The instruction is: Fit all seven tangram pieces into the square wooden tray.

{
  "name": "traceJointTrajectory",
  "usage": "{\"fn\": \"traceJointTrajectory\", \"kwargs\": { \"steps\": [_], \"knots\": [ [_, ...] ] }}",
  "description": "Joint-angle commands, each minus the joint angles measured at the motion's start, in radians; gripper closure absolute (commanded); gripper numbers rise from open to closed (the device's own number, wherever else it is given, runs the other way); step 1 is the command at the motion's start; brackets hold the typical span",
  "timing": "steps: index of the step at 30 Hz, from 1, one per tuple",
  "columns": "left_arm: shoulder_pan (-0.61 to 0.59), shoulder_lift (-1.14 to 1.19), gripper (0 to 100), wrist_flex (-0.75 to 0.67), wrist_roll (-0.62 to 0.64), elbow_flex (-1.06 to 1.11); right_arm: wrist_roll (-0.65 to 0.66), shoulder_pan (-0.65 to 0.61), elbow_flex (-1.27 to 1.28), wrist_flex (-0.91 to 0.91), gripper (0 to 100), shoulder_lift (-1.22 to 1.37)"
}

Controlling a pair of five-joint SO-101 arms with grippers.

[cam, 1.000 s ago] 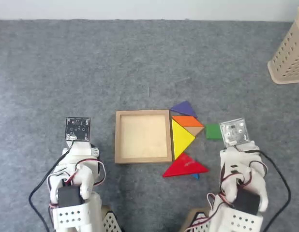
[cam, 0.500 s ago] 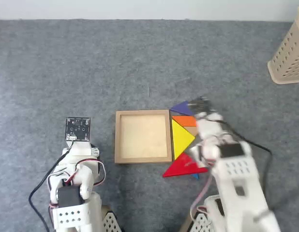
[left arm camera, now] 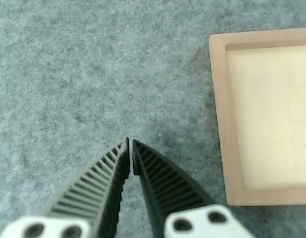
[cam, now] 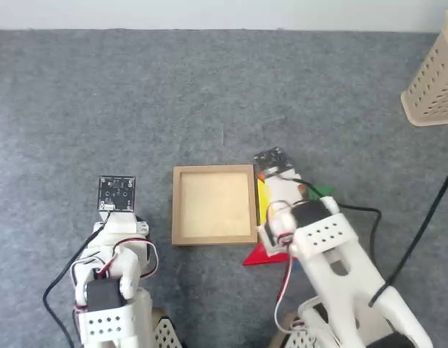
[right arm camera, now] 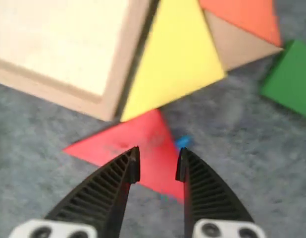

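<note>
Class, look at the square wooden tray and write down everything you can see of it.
The tray is a square of pale, plain wood with a raised rim round a shallow, flat floor. It lies flat on the grey carpet. Its floor is bare, with no piece in it yet. The yellow triangle lies along one side, close against the rim. Whether the two touch is unclear.
</note>
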Motion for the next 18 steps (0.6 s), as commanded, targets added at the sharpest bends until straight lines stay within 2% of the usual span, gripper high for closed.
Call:
{"fn": "traceJointTrajectory", "kwargs": {
  "steps": [1,4,7,14,18],
  "knots": [
    [-0.003,-0.009,99,0.002,-0.005,-0.005,-0.025,-0.151,-0.057,0.019,86.0,-0.051],
    [-0.003,-0.009,99,0.002,-0.005,-0.005,-0.005,-0.285,-0.038,0.013,86.0,-0.054],
    [-0.003,-0.009,99,0.002,-0.005,-0.005,0.052,-0.332,-0.009,-0.001,86.0,-0.051],
    [-0.003,-0.009,99,0.002,-0.005,-0.005,0.166,-0.277,0.097,-0.047,86.0,-0.05],
    [-0.003,-0.009,99,0.002,-0.005,-0.005,0.242,-0.17,0.147,-0.085,86.0,-0.05]
  ]
}}
